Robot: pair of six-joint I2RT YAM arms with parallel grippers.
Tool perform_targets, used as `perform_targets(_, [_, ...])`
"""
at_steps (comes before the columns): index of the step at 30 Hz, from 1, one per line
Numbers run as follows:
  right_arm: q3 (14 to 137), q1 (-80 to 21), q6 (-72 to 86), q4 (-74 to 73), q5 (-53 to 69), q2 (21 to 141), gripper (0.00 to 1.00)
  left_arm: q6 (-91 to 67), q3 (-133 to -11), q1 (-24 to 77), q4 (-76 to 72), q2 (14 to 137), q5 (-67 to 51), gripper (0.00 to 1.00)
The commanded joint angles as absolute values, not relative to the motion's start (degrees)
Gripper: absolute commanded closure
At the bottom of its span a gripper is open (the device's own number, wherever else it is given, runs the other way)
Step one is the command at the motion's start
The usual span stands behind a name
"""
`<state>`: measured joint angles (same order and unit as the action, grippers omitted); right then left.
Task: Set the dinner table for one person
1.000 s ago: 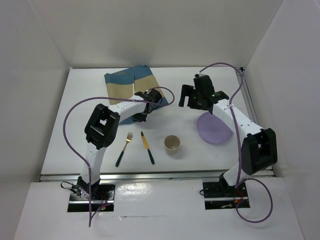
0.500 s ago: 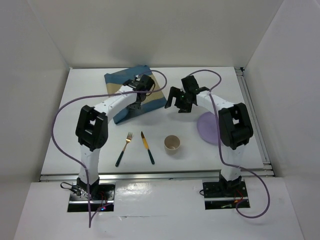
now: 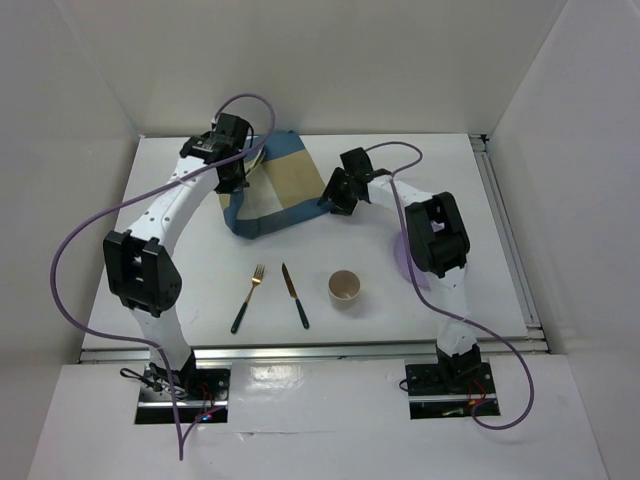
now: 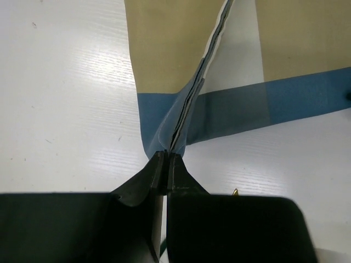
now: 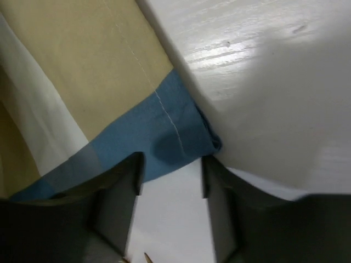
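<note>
The dinner table (image 3: 180, 250) lies under the blue-and-tan striped placemat (image 3: 285, 185), which sits toward the far middle with its left part lifted and folded.

The left gripper (image 4: 166, 164) is at the placemat's left edge, clenched on a raised fold of the cloth; its fingers (image 4: 145, 183) pinch the blue band, with no gap showing between them.

The right gripper (image 5: 170, 192) hovers at the placemat's right corner. Its jaws are spread apart, with bare tabletop between them and the blue corner just above the gap, not grasped.

Nearer than the placemat lie a fork (image 3: 250, 296) and a knife (image 3: 295, 296) side by side. A tan cup (image 3: 344, 287) stands to their right. A purple plate (image 3: 402, 255), right of the placemat, is mostly hidden behind the right arm.
</note>
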<state>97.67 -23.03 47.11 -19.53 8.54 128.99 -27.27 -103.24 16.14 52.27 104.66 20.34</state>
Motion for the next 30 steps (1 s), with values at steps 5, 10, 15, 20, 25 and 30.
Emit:
perform_targets(5, [102.0, -23.7, 52.5, -17.7, 5.4, 132.9, 0.86, -28.9, -103.2, 12.4, 51.0, 100.7, 14.4, 1.00])
perform_targets(10, [100.1, -23.7, 50.7, -17.1, 1.5, 129.1, 1.00, -28.9, -104.3, 9.4, 51.0, 98.8, 11.6, 1.00])
perform_targets(15, [93.7, -23.7, 45.6, -14.5, -3.0, 116.5, 1.00, -28.9, -109.8, 5.4, 53.3, 95.8, 8.9, 1.00])
perform_targets(20, [89.0, -24.3, 43.3, -15.0, -6.2, 103.9, 1.00, -29.6, -118.6, 2.5, 56.7, 95.2, 2.0, 1.00])
perform_targets(25, [86.8, -24.3, 40.4, -15.4, -10.0, 90.2, 1.00, -31.8, -125.4, -0.6, 58.7, 93.5, -3.8, 1.00])
perform_targets(30, [86.2, -24.8, 38.3, -18.9, -13.7, 78.2, 1.00, -34.8, -124.0, -3.7, 58.7, 85.2, -6.2, 1.00])
